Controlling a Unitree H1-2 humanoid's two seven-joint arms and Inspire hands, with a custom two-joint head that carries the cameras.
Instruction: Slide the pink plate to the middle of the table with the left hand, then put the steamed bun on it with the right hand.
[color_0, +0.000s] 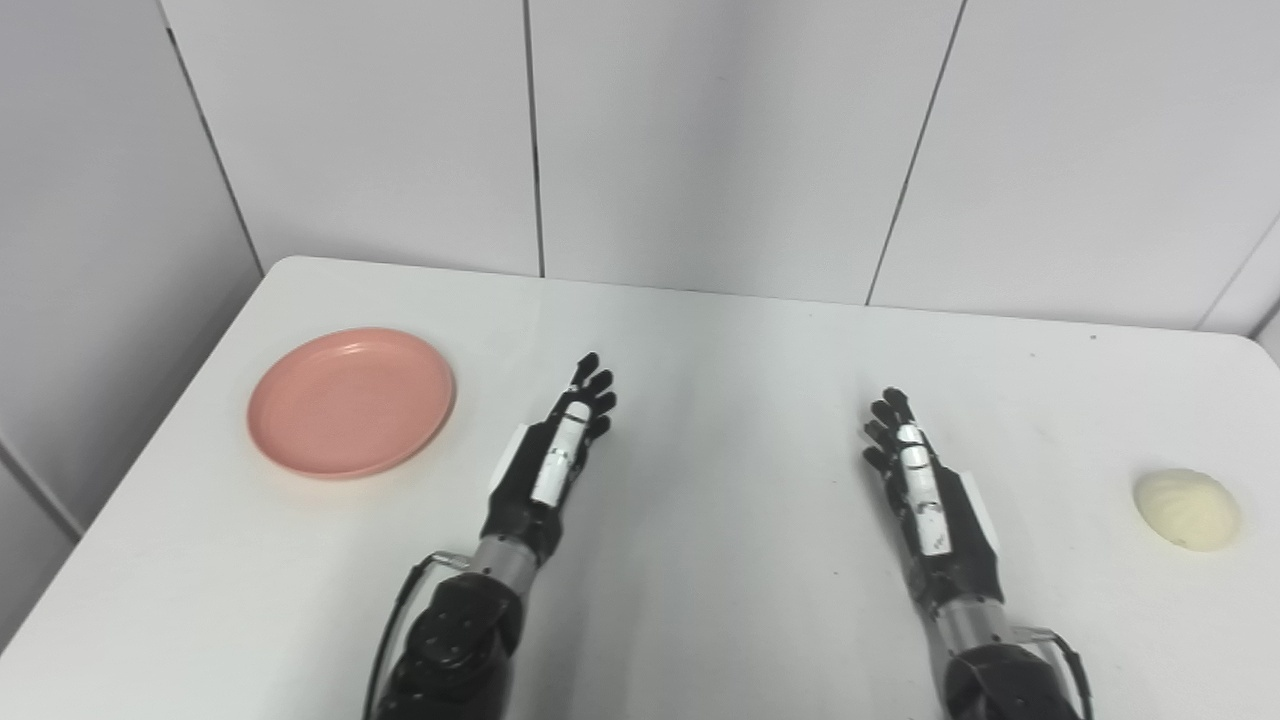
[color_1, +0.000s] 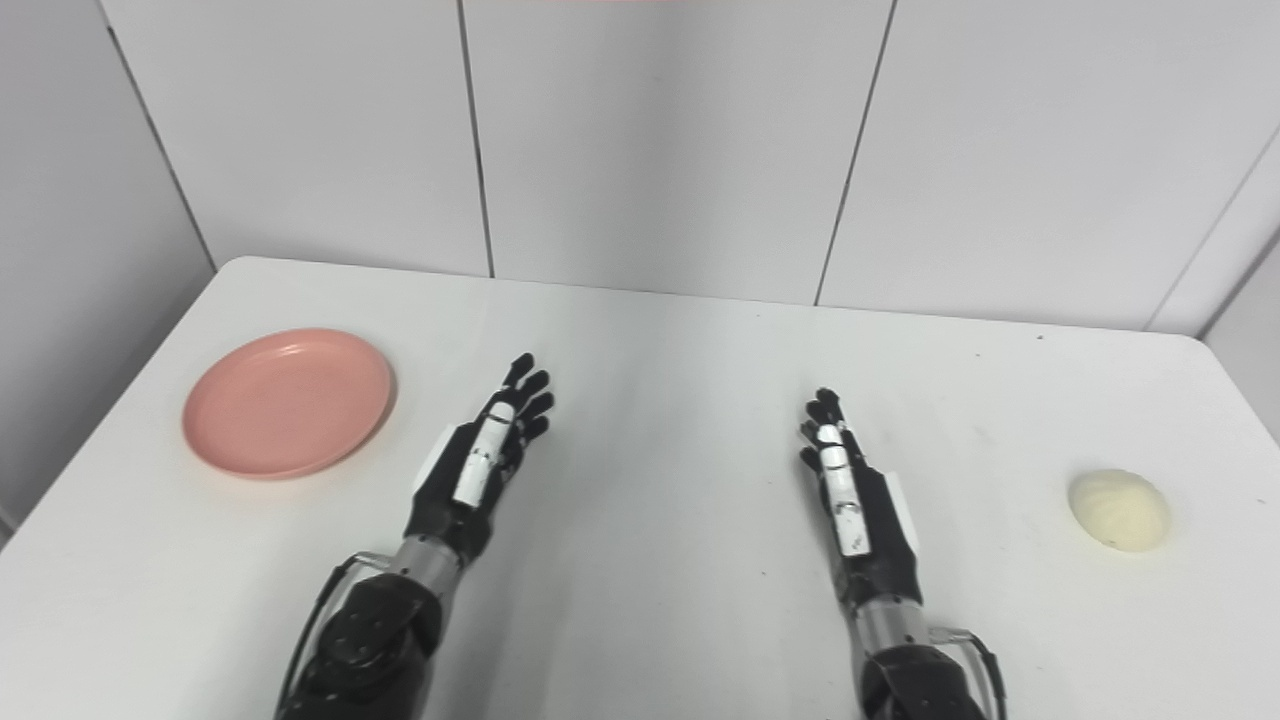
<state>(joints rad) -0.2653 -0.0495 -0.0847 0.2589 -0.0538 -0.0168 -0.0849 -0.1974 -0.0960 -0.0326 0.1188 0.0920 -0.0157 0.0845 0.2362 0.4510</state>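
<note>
Pretty much nothing is done yet, as far as can be judged. The pink plate (color_0: 351, 401) is parked near the left edge of the white counter (color_0: 700, 560), nowhere near the middle, so the slide is still to be made, and the steamed bun (color_0: 1187, 508) is sat way over on the right side, so the placing is left too. Both hands are held flat and edge-on above the counter's middle area with nothing in them: the left hand (color_0: 562, 446) is seen with fingers stretched out straight and slightly spread, and the right hand (color_0: 915, 475) is kept the same way, extended and empty. The plate is found to the left of the left hand and a bit further back, near but clearly apart, with a strip of bare counter between them. The bun is well apart from the right hand, off to its right and roughly level with the wrist. Neither item is touched by anything. A reach out to the left is probably what's needed first, then the bun can be dealt with.
</note>
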